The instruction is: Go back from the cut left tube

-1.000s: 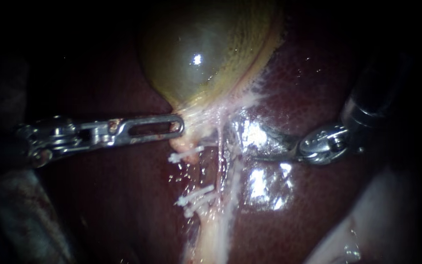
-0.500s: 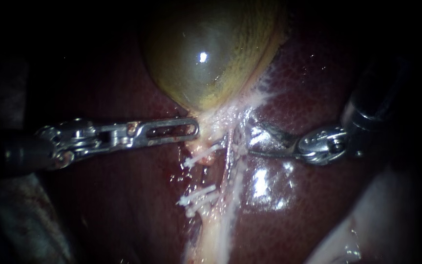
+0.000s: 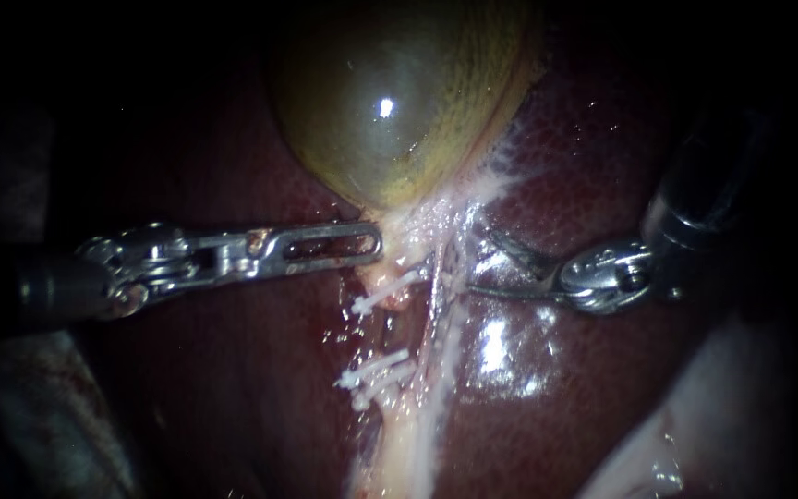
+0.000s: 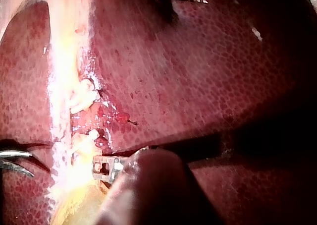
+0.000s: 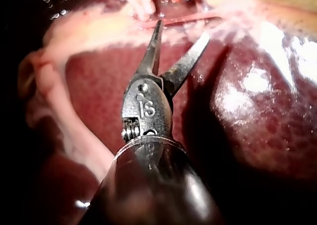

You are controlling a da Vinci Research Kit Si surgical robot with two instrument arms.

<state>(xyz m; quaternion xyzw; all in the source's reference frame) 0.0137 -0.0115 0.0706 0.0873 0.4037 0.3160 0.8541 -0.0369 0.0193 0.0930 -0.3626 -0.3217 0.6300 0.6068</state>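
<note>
Two instruments flanked the cut left tube, its clipped stumps lying apart between them. The left instrument had its jaws closed on pale tissue under the gallbladder, probably to keep it taut. The right instrument sat just beside the tube, blades parted and empty, seemingly free to retreat. Its own wrist view showed that gap most plainly. The left wrist view showed the clips closer.
</note>
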